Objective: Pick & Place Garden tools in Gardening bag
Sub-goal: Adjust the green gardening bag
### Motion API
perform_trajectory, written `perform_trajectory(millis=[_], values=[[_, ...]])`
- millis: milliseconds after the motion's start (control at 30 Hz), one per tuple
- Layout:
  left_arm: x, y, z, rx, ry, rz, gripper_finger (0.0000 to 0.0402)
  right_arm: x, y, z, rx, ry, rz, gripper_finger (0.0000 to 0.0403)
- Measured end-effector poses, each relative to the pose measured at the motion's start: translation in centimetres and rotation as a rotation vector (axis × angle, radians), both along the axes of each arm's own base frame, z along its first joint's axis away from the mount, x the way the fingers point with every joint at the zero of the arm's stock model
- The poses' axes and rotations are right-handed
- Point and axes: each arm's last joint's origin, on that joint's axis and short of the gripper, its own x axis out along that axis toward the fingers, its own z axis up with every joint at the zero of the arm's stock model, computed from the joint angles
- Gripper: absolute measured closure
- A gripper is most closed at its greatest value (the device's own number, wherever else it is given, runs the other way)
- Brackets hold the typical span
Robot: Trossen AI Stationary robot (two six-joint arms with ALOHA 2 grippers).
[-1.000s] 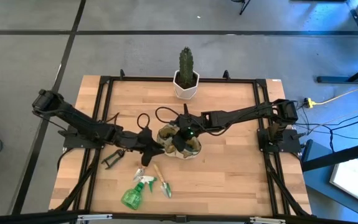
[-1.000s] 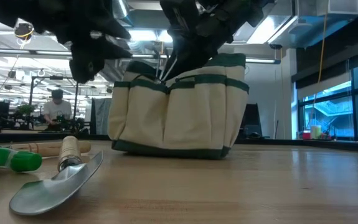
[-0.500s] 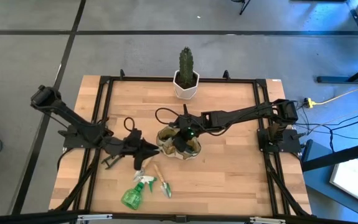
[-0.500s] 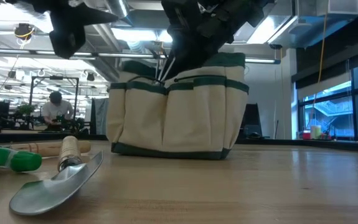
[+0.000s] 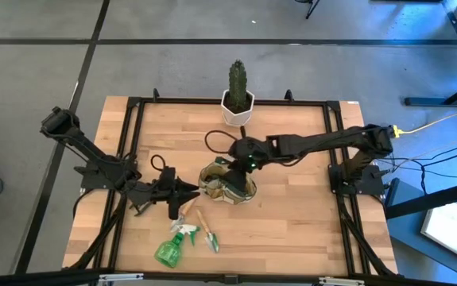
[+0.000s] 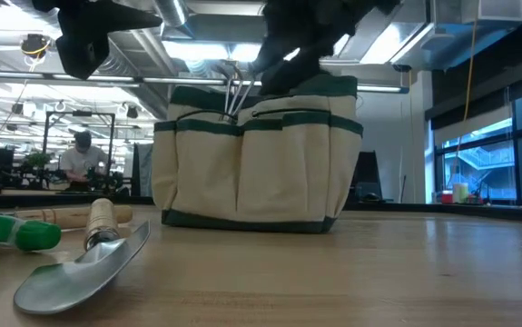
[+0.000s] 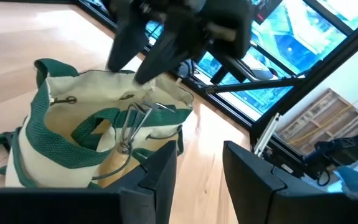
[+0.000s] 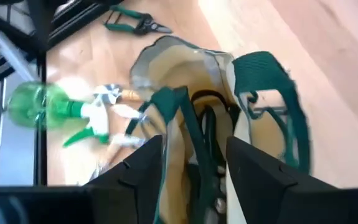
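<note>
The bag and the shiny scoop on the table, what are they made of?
The bag looks like soft cream cloth with green woven trim; it sags and creases. The scoop seems to be polished metal, since it mirrors the lights, with what looks like a pale wooden handle.

**My wooden table and what rests on it**

My table (image 5: pixel 292 214) is pale wooden planks inside a dark frame. A cactus pot (image 5: pixel 238 111) stands at its far edge. The bag (image 5: pixel 228 184) sits near the middle. Beside it, toward my left arm, lie shears (image 5: pixel 143 205), two trowels (image 5: pixel 200 222) and a green spray bottle (image 5: pixel 169 249), close together.
</note>
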Motion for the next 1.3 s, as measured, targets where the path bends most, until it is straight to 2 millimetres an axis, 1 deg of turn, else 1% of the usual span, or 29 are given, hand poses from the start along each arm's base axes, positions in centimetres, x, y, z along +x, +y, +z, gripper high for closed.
perform_trajectory(millis=[67, 200, 267, 333, 400, 567, 667, 767, 867, 933, 1000, 1100, 1200, 1267, 1300], values=[[0.0, 0.0, 0.0, -0.002, -0.002, 0.004, 0.0277, -0.8, 0.0, 1.2, -0.022, -0.019, 0.026, 0.0225], [0.0, 0.0, 0.0, -0.022, -0.006, -0.001, 0.0277, -3.0, 0.3, 3.3, -0.04, -0.01, 0.059, 0.0226], [0.0, 0.0, 0.1, -0.061, -0.019, 0.005, 0.0277, -4.2, 0.5, 3.9, -0.044, 0.033, 0.071, 0.0226], [0.0, 0.0, 0.1, -0.098, -0.025, 0.012, 0.0277, -5.0, 0.9, 4.2, -0.046, 0.067, 0.085, 0.0226], [0.1, -0.1, 0.0, -0.127, -0.021, 0.017, 0.0277, -6.0, 1.2, 3.8, -0.05, 0.154, 0.101, 0.0226], [0.5, -0.4, -1.3, -0.175, 0.031, 0.03, 0.0277, -7.4, 2.9, 2.5, -0.063, 0.296, 0.16, 0.0226], [0.7, -0.9, -2.0, -0.226, 0.042, 0.033, 0.0277, -8.5, 4.7, 1.6, -0.059, 0.371, 0.288, 0.0226], [0.9, -1.5, -2.5, -0.259, 0.027, 0.048, 0.0277, -9.4, 7.1, 1.2, -0.05, 0.393, 0.406, 0.0227], [1.1, -1.7, -2.8, -0.288, -0.006, 0.112, 0.0277, -10.3, 9.5, 1.1, -0.081, 0.39, 0.486, 0.0232], [1.1, -1.7, -3.1, -0.319, -0.025, 0.17, 0.0277, -10.8, 10.7, 1.1, -0.102, 0.379, 0.526, 0.0238], [1.3, -1.7, -3.5, -0.358, -0.041, 0.211, 0.0277, -11.1, 11.6, 1.1, -0.118, 0.364, 0.55, 0.0244], [1.6, -1.9, -4.2, -0.404, -0.038, 0.232, 0.0277, -11.6, 12.1, 0.8, -0.139, 0.366, 0.596, 0.0251], [2.3, -2.5, -4.5, -0.448, -0.038, 0.248, 0.0277, -12.6, 11.6, 0.3, -0.141, 0.372, 0.628, 0.0253], [3.0, -3.0, -4.1, -0.45, -0.05, 0.258, 0.028, -13.1, 11.3, 0.0, -0.134, 0.299, 0.637, 0.0253], [3.4, -3.2, -3.9, -0.438, -0.056, 0.267, 0.0283, -13.5, 11.1, -0.4, -0.13, 0.269, 0.639, 0.0253]])
